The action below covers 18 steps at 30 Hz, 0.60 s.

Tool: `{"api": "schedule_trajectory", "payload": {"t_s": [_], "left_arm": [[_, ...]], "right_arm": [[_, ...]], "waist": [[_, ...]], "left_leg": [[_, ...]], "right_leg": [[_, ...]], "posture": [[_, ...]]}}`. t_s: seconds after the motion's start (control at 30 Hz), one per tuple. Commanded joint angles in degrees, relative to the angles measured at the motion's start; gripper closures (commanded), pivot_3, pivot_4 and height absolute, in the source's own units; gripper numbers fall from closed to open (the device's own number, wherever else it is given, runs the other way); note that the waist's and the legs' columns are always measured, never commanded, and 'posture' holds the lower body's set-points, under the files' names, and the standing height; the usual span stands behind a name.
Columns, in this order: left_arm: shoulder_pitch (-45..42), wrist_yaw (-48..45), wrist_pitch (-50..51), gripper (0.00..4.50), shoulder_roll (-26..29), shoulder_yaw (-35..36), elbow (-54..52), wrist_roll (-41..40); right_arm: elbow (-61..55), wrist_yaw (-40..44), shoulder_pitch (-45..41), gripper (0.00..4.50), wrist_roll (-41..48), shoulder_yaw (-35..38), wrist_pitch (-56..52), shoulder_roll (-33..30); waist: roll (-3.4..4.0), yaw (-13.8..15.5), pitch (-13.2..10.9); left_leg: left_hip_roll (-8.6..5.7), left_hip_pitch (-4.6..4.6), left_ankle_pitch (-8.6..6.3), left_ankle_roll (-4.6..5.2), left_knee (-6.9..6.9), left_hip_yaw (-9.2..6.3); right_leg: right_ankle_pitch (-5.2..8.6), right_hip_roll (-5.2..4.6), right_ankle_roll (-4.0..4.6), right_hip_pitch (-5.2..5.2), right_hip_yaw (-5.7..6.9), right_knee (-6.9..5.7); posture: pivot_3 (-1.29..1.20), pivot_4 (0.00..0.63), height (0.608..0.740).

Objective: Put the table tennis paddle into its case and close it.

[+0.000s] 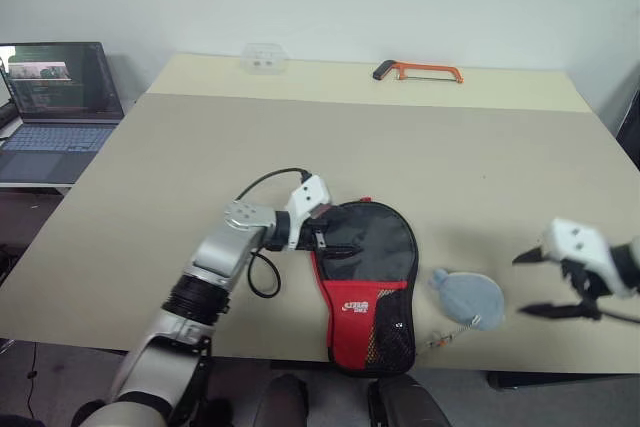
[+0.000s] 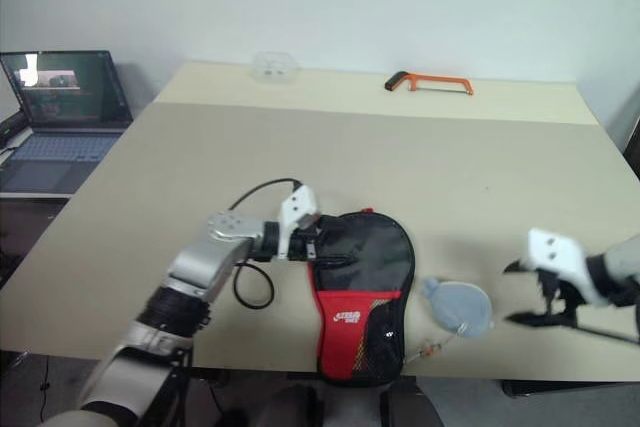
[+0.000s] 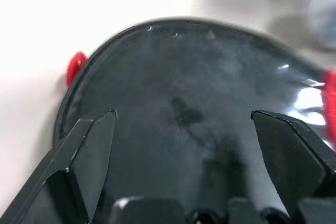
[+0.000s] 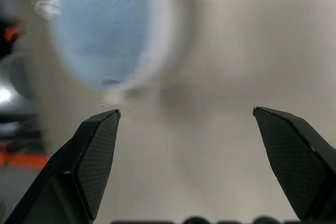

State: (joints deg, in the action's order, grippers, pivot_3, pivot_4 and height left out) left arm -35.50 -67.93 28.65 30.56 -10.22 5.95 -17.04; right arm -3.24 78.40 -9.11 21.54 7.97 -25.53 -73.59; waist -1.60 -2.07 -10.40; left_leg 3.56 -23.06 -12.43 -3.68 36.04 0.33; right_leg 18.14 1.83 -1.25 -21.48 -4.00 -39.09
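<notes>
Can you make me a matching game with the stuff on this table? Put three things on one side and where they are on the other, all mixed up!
Things:
1. case
2. grey pouch
3. hacksaw

Places:
A. far edge of the table
B. between the case and the right gripper
C. near edge, next to the left gripper

Pairs: 1-C, 2-B, 3-A

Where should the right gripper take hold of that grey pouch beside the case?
Probably the grey pouch's round body, at the edge facing the open right gripper, coming down from above. It lies flat on the table, apart from the case, and its narrow neck points toward the case, the farther side.
</notes>
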Motion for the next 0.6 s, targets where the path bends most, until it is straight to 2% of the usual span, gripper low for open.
{"api": "schedule_trajectory", "payload": {"t_s": [0.03, 0.13, 0.27, 0.47, 0.6], "left_arm": [[-3.1, -5.4, 4.2, 0.00, 4.2, 6.7, -6.3, -8.6], [-2.8, -9.3, 6.0, 0.00, 10.3, 10.0, -7.1, -11.5], [0.3, -12.5, 5.1, 0.00, 18.8, 11.6, -5.2, -10.5], [6.6, -18.3, 4.4, 0.00, 30.3, 18.4, -0.2, -12.3], [7.0, -18.5, 7.1, 0.00, 34.5, 23.0, 0.6, -15.3]], "right_arm": [[6.7, 5.8, -3.9, 0.04, 5.9, 5.3, -2.3, -0.5], [13.9, 7.6, -8.2, 0.04, 7.9, 7.7, -1.4, 0.9], [15.8, 9.3, -6.9, 0.04, 9.0, 11.2, 0.1, 1.3], [13.4, 9.9, 1.2, 0.04, 9.2, 16.8, -0.9, 1.1], [13.8, 11.9, 7.1, 0.04, 9.2, 23.1, 1.0, 0.8]], "waist": [[-0.01, 0.2, 0.0], [0.03, 0.2, 0.0], [0.13, 0.2, -0.1], [0.19, 0.1, -0.1], [0.23, 0.3, -0.2]], "left_leg": [[0.02, -0.01, 0.00, 0.00, 0.00, -0.08], [0.01, -0.01, -0.01, 0.00, -0.05, -0.08], [0.00, -0.02, -0.05, 0.04, -0.07, 0.00], [0.05, -0.03, -0.05, 0.04, -0.06, -0.03], [0.04, -0.02, -0.05, 0.04, -0.05, 0.11]], "right_leg": [[0.02, 0.00, 0.03, 0.02, 0.01, 0.02], [0.03, 0.00, 0.06, 0.06, 0.00, 0.07], [0.02, -0.03, 0.08, 0.01, -0.02, 0.09], [0.06, -0.03, 0.10, -0.04, 0.00, 0.02], [0.07, -0.06, 0.09, -0.09, 0.01, 0.00]], "posture": [[0.00, 0.150, 0.740], [0.00, 0.150, 0.740], [0.00, 0.150, 0.740], [0.00, 0.150, 0.740], [0.00, 0.150, 0.740]]}}
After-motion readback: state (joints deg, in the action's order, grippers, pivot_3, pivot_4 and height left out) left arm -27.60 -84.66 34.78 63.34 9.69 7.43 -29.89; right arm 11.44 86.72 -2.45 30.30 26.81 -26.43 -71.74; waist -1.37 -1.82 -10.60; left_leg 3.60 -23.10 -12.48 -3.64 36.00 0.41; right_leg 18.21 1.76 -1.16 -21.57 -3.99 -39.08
